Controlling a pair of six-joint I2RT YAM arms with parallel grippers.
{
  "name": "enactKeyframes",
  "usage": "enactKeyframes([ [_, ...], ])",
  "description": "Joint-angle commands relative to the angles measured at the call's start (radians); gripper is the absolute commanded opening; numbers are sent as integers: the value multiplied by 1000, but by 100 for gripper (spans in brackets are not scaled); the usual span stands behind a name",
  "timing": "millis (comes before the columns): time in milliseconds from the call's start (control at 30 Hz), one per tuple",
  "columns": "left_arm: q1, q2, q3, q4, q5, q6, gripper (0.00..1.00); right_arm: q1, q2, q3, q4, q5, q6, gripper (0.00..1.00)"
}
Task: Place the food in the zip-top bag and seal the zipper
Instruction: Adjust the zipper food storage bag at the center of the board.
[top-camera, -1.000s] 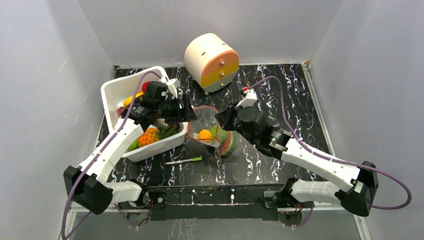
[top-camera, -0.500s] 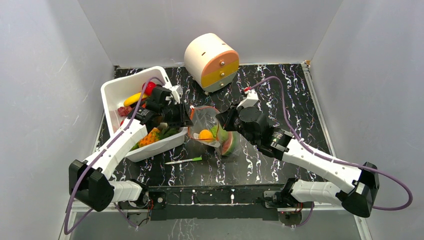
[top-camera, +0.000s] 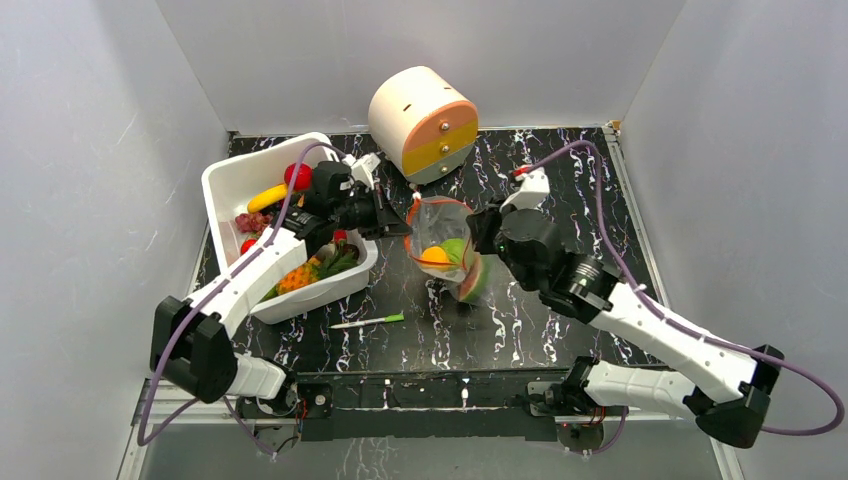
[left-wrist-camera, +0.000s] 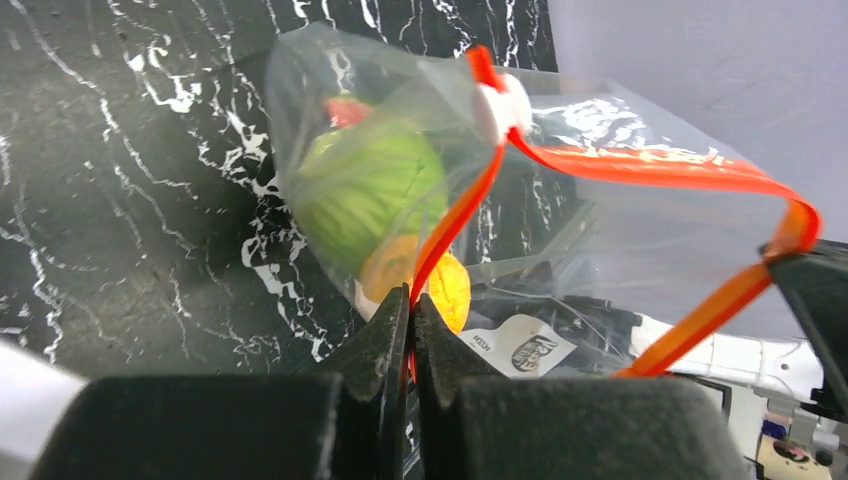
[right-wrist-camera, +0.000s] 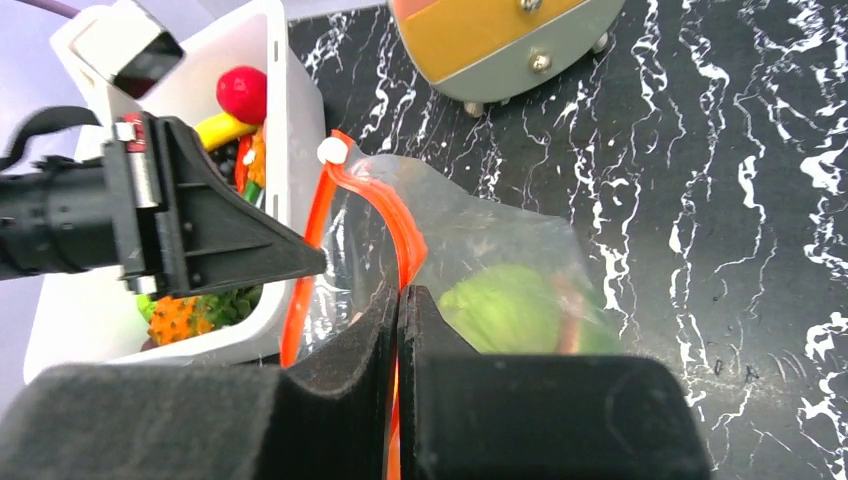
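Note:
The zip-top bag (top-camera: 441, 222) hangs between my two grippers above the table, its mouth held open in a loop. My left gripper (top-camera: 405, 228) (left-wrist-camera: 411, 300) is shut on the red-orange zipper (left-wrist-camera: 640, 165) on the bag's left side. My right gripper (top-camera: 477, 232) (right-wrist-camera: 399, 296) is shut on the same zipper (right-wrist-camera: 402, 235) on the right side. A white slider (left-wrist-camera: 503, 100) sits on the strip. Inside the bag lie a green food piece (left-wrist-camera: 370, 195) (right-wrist-camera: 510, 305) and an orange one (top-camera: 435, 255) (left-wrist-camera: 452, 292). More food fills the white bin: a red ball (top-camera: 297, 176), a banana (top-camera: 266, 197), a pineapple (top-camera: 297, 277).
The white bin (top-camera: 225, 180) stands at the left, close behind my left arm. A cream and orange drum-shaped drawer unit (top-camera: 425, 120) sits at the back. A thin white-and-green stick (top-camera: 368, 321) lies on the black marbled table near the front.
My left gripper has shut on the zipper strip. My right arm has carried the bag up and to the right, and its mouth now stands open in a round loop.

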Motion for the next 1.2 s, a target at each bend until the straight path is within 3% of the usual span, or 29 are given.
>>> enactKeyframes([
  [0,-20,45,35,128,58,-50,0,3,-73,0,31,51,-14,0],
  [167,-22,95,-6,150,56,-44,0,3,-57,-101,104,-18,43,0],
  [367,-22,113,-4,62,9,31,0,3,7,-125,141,-70,62,0],
  [433,-22,106,0,34,-8,49,4,3,21,-120,138,-70,55,0],
  [767,-22,42,47,-87,-102,113,49,3,42,-101,149,-86,43,0],
  [900,-22,14,92,-169,-209,158,60,3,40,-101,157,-102,27,0],
  [967,-22,14,114,-205,-278,180,73,3,35,-102,156,-97,25,0],
  [1167,-20,-43,169,-277,-435,226,88,3,25,-98,165,-97,20,0],
])
